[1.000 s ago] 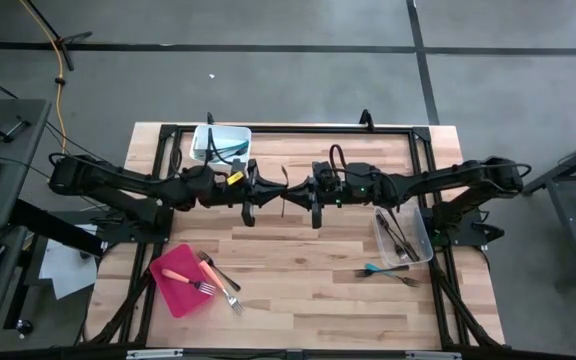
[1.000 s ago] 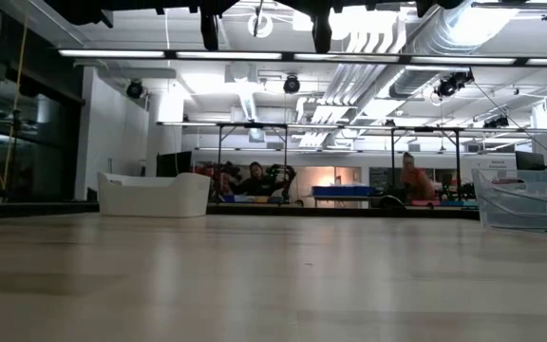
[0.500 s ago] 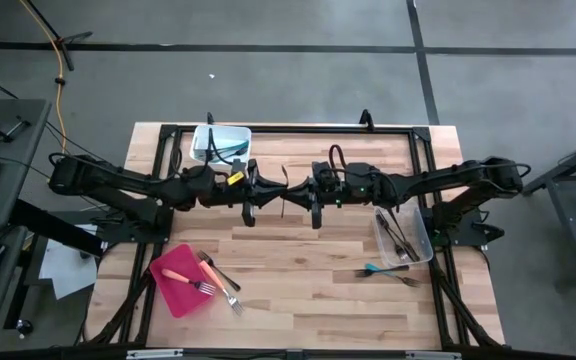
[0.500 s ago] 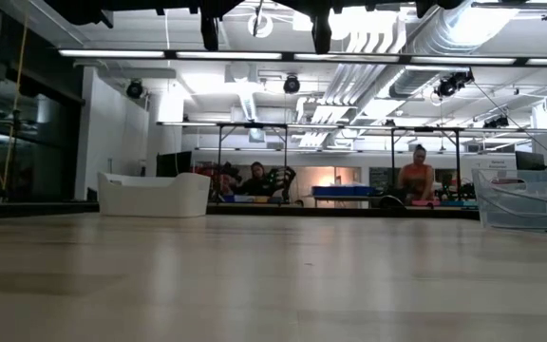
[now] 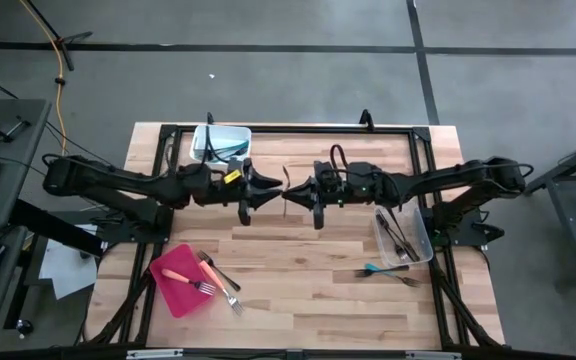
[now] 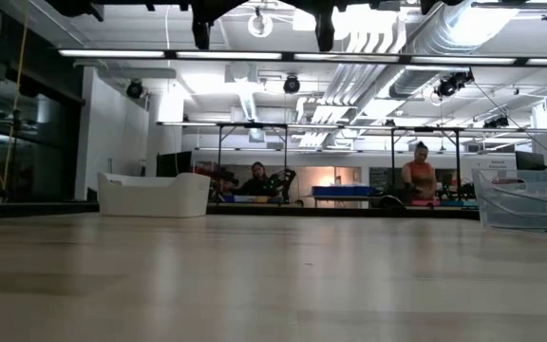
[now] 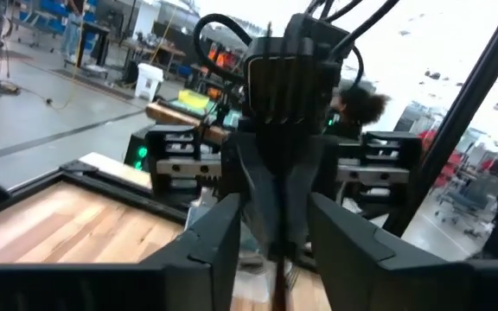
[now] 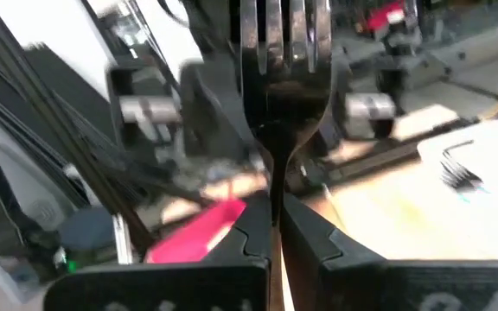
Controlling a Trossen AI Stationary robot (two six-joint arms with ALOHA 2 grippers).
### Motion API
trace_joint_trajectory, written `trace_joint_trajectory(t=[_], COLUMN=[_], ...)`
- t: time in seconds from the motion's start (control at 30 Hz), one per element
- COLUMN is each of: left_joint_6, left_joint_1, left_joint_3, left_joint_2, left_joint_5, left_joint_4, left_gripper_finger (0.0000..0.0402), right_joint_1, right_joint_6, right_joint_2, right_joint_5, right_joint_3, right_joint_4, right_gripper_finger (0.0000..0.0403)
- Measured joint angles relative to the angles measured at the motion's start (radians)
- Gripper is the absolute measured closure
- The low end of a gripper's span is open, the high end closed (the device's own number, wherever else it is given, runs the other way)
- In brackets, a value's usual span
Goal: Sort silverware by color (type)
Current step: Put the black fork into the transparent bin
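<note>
Dark fork (image 8: 284, 52): clenched upright in right gripper (image 5: 290, 191) above table (image 5: 308, 270) centre, tines up, before left gripper (image 5: 276, 186), whose spread fingers flank it, apparently for a handover.

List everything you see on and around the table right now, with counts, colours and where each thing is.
Dark fork: one, upright in the right hand, above the table's middle.
Red tray: one, near-left corner; an orange utensil lies on it.
Loose utensils: two, one orange-handled and one dark, at the tray's right edge.
White tub: one, far-left, teal utensils inside.
Clear tub: one, right side, dark utensils inside.
Teal utensil: one, with a dark fork beside it, in front of the clear tub.
Wooden table: one, light.
People: two, in the room behind.
Left hand: open, facing the right hand mid-table.
Right hand: shut on the fork's handle.
</note>
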Motion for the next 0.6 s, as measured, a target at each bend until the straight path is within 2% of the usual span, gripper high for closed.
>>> trace_joint_trajectory(t=[0.13, 0.33, 0.6], left_joint_6=[0.021, 0.019, 0.045], left_joint_1=[0.0, 0.0, -0.001], left_joint_3=[0.0, 0.0, 0.0], left_joint_2=[-0.096, -0.271, -0.402], left_joint_5=[0.0, 0.0, 0.0], left_joint_4=[-0.16, -0.418, -0.48], left_gripper_finger=[0.0259, 0.0258, 0.0261], right_joint_1=[-0.019, -0.036, -0.036], right_joint_6=[-0.022, -0.087, -0.201], right_joint_2=[-0.038, -0.142, -0.294], right_joint_5=[0.0, 0.001, 0.013], right_joint_3=[-0.001, -0.001, -0.001], right_joint_4=[-0.101, -0.275, -0.393], right_gripper_finger=[0.0402, 0.0403, 0.0403])
